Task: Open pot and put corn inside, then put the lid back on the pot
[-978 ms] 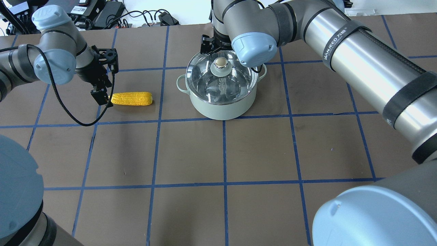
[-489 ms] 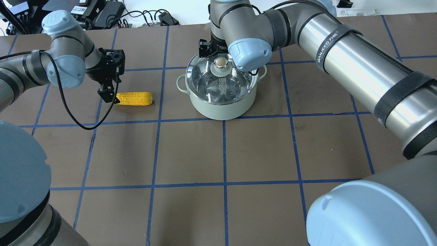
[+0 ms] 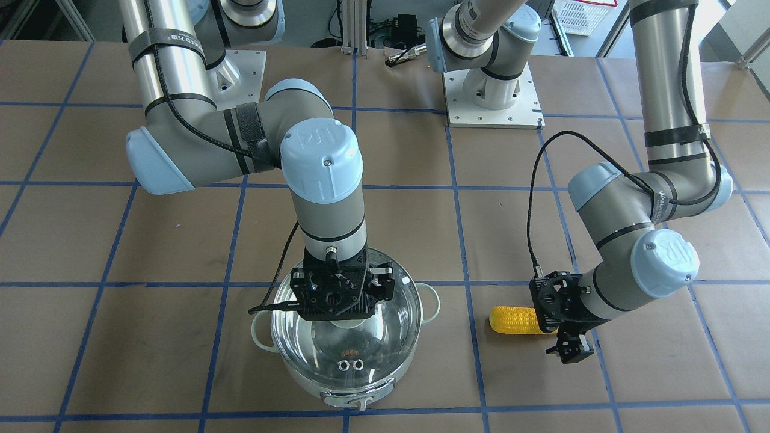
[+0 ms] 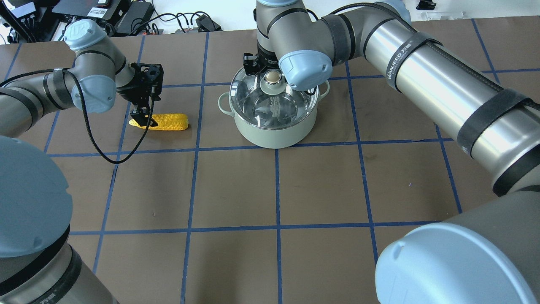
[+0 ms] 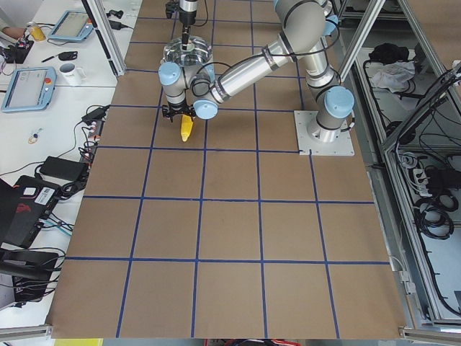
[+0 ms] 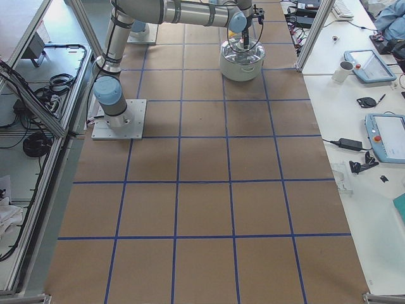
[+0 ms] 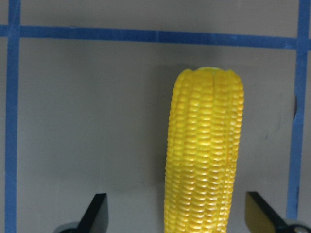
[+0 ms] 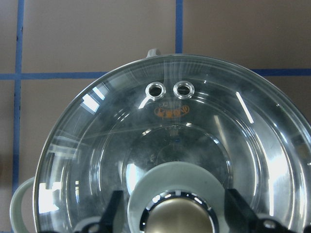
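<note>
corn [image 4: 168,122] lies flat, long axis crosswise, blunt end toward pot [image 4: 274,131].

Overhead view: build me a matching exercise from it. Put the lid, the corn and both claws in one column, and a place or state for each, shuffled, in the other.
Column 1
1. lid
2. corn
3. left claw
4. right claw

Column 2
A. open, a finger on each side of the knob
B. lying flat on the table
C. seated on the pot
D. open, a finger on each side of the yellow cob

Right pairs: 1-C, 2-B, 3-D, 4-A
</note>
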